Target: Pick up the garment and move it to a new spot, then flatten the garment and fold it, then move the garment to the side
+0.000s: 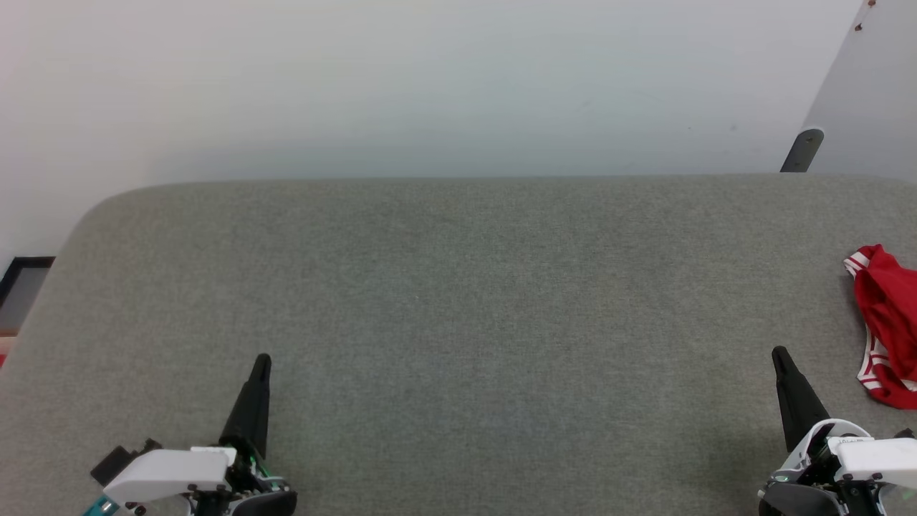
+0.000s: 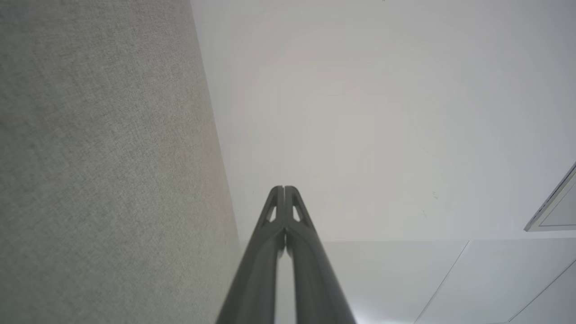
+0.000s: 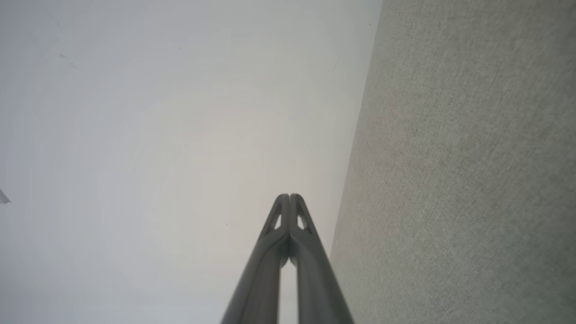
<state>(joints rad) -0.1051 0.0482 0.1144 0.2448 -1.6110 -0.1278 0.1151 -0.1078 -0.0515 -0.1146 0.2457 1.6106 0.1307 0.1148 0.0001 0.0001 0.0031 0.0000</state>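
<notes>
The garment [image 1: 888, 322], bright red with red-white striped trim, lies crumpled at the right edge of the grey fabric surface [image 1: 458, 301], partly cut off by the head view's border. My right gripper [image 1: 779, 354] is shut and empty at the lower right, a short way left of and below the garment. At the lower left my left gripper [image 1: 262, 360] is shut too, far from the garment. In the left wrist view the left gripper [image 2: 284, 189] has its tips pressed together. The right gripper [image 3: 289, 197] in the right wrist view is likewise shut, holding nothing.
A pale wall [image 1: 430, 86] rises behind the surface's far edge. A dark bracket [image 1: 802, 150] stands at the back right. The surface's rounded left corner [image 1: 93, 208] drops off toward a dark-framed object [image 1: 21, 283] on the floor.
</notes>
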